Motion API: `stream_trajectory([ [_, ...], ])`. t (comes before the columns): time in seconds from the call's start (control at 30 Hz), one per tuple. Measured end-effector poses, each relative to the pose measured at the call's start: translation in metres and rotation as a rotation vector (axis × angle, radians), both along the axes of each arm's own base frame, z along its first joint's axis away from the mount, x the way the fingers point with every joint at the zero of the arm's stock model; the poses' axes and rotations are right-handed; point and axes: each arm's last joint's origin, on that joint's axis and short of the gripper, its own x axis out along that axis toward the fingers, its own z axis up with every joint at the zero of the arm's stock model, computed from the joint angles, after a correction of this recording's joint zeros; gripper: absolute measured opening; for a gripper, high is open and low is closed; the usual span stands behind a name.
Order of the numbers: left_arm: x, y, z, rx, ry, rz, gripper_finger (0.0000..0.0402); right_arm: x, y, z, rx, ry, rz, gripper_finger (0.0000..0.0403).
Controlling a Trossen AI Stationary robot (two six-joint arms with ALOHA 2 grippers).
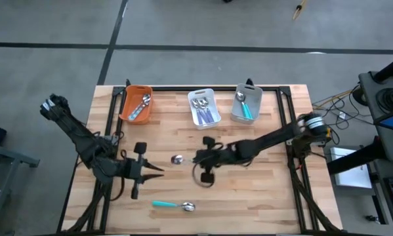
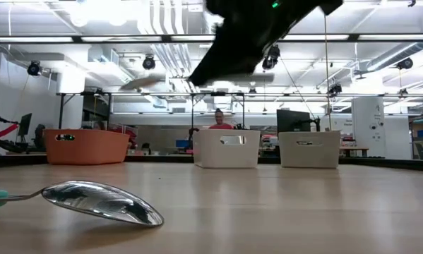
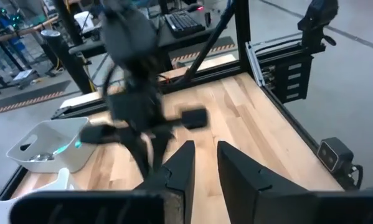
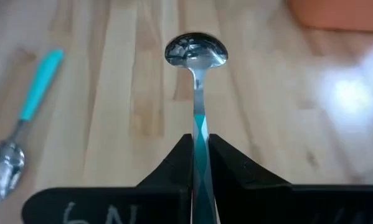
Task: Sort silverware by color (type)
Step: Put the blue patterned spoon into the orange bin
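Wooden table [image 1: 262, 190]; right gripper [image 4: 198, 155] jaws clenched on striped spoon [image 4: 197, 68]; left gripper [image 3: 205, 163] jaws released; no readable writing

Three bins stand in a row along the table's far edge: one orange bin [image 1: 136, 103], one white bin [image 1: 203, 107], one grey bin [image 1: 246, 103]. Each holds silverware, too small to count. Outside the bins are two spoons: one teal-handled spoon [image 1: 172, 205] near the front edge, one striped-handled spoon [image 4: 197, 74] clamped by the right gripper [image 4: 198, 149].
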Motion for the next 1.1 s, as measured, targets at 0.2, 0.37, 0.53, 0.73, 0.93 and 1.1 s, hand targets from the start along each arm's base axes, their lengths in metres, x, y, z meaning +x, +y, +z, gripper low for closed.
stream_trajectory([
  [0.2, -0.015, 0.014, -0.009, -0.048, -0.058, -0.001, 0.008, -0.036, -0.017, 0.022, 0.137, -0.333, 0.083, 0.0021],
  [0.37, -0.018, 0.018, -0.034, -0.107, -0.183, -0.007, 0.011, -0.055, -0.021, 0.023, 0.227, -0.729, 0.187, 0.0021],
  [0.53, -0.02, 0.021, -0.055, -0.158, -0.273, -0.002, 0.0125, -0.057, -0.022, 0.021, 0.26, -0.93, 0.244, 0.0021],
  [0.73, -0.011, 0.03, -0.06, -0.225, -0.431, 0.066, 0.0126, -0.037, -0.023, 0.027, 0.417, -1.085, 0.405, 0.0021],
  [0.93, 0.01, 0.037, -0.057, -0.195, -0.507, 0.006, 0.0126, -0.002, -0.025, 0.032, 0.652, -1.091, 0.559, 0.0021],
  [1.1, 0.03, 0.042, -0.05, -0.169, -0.515, -0.011, 0.0126, 0.028, -0.034, 0.032, 0.735, -1.042, 0.647, 0.0021],
])
